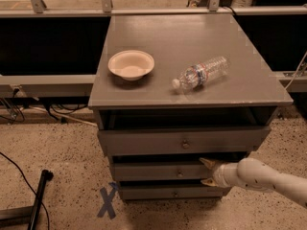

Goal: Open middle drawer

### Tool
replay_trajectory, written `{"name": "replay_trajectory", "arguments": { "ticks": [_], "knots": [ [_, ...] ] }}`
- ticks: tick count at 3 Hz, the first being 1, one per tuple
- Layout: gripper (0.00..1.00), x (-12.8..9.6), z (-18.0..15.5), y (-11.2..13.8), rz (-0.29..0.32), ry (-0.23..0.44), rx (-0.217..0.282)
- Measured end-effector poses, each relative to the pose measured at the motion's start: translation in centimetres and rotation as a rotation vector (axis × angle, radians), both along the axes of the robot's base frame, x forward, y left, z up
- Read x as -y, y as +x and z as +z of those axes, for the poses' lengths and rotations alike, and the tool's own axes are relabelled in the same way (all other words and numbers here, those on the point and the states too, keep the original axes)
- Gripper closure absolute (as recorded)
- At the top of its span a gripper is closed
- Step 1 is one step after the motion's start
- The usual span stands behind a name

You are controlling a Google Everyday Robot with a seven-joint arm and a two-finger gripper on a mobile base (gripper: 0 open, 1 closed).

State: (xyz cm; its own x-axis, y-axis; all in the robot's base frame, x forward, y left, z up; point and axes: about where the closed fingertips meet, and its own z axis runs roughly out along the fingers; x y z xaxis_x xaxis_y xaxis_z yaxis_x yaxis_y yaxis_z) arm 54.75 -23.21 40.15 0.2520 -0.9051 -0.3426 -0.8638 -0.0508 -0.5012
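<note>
The grey cabinet has three drawers. The middle drawer [153,171] shows a low grey front with a small round knob [180,174] and stands only slightly out, with a dark gap above it. My gripper [206,172] reaches in from the lower right on a white arm [261,176]. It is open at the right part of that front, just right of the knob. One fingertip [205,162] is at the front's top edge and the other at its bottom edge. I cannot tell whether they touch the panel.
The taller top drawer [144,142] is pulled out a little above it, and the lowest drawer [163,193] sits below. A beige bowl [131,64] and a lying plastic bottle [201,73] rest on the cabinet top. A blue X mark [107,202] and a black pole [38,200] are on the floor to the left.
</note>
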Motion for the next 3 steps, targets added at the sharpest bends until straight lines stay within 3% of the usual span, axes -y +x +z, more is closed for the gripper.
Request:
{"name": "replay_trajectory", "arguments": {
  "ticks": [1,3],
  "knots": [
    [0.45,-0.3,0.6,-1.0,0.019,0.026,-0.014],
    [0.35,-2.0,3.1,-6.4,0.086,0.082,-0.055]
  ]
}}
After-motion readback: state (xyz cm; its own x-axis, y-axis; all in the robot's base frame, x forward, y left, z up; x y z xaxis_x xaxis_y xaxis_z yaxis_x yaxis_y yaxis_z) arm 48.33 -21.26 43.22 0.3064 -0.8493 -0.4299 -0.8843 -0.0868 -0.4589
